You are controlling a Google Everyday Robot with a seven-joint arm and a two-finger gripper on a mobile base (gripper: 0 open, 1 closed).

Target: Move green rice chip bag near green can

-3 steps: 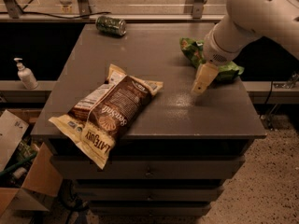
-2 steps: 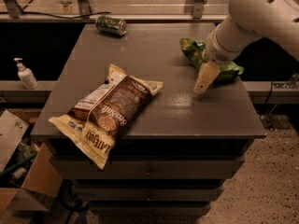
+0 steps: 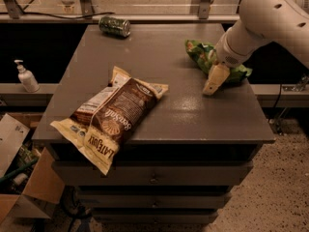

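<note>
The green rice chip bag [image 3: 206, 53] lies crumpled near the table's right edge, partly hidden behind my arm. My gripper [image 3: 211, 87] points down at the tabletop just in front of and left of the bag, close to it, with nothing visibly held. The green can [image 3: 115, 26] lies on its side at the far left of the table top, well away from the bag and the gripper.
A large brown-and-cream snack bag [image 3: 108, 115] lies at the front left, overhanging the table [image 3: 159, 66] edge. A white pump bottle [image 3: 26, 76] stands on a ledge to the left. Cardboard boxes [image 3: 19, 178] sit on the floor at lower left.
My gripper has shifted slightly down and to the right, closer to the green bag. The bag, can and brown bag have not moved.
</note>
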